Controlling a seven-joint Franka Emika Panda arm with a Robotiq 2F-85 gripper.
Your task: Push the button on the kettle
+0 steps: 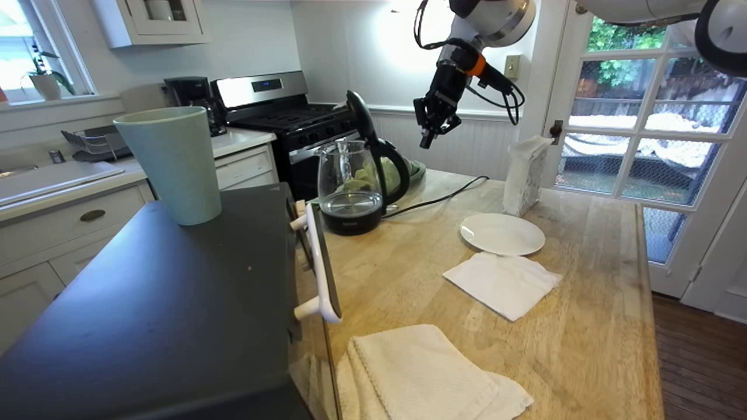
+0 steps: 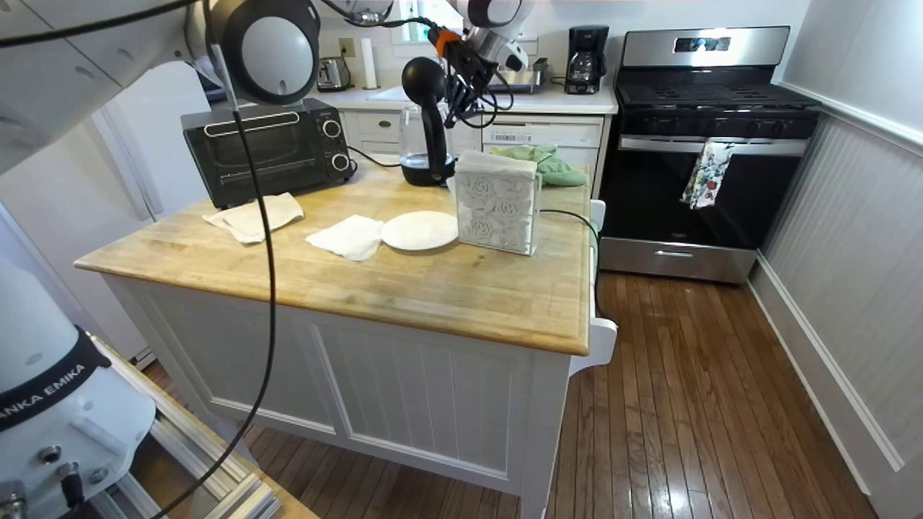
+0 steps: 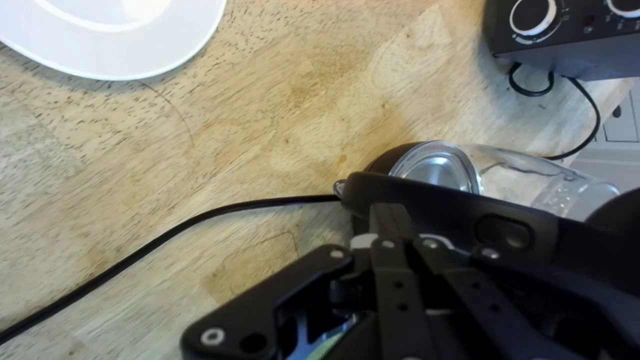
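Note:
The clear-glass kettle (image 1: 334,181) stands on its black base on the wooden island. Its black lid (image 1: 362,114) stands up open; the lid also shows in an exterior view (image 2: 424,81). In the wrist view the kettle's black handle (image 3: 440,197) crosses behind my fingers. A small clear tab (image 3: 339,187) sits at the handle's lower end, and an oval button (image 3: 505,232) is set in the handle. My gripper (image 3: 392,220) is shut, fingertips together, nothing seen between them. In an exterior view the gripper (image 1: 427,140) hangs above and beside the handle, apart from it.
A black toaster oven (image 2: 267,148) stands beside the kettle, with a tall pale-green cup (image 1: 172,166) on top. A black cord (image 3: 200,220) runs from the kettle. A white plate (image 1: 502,234), napkin holder (image 1: 524,175), cloths and green towel (image 2: 544,164) lie around.

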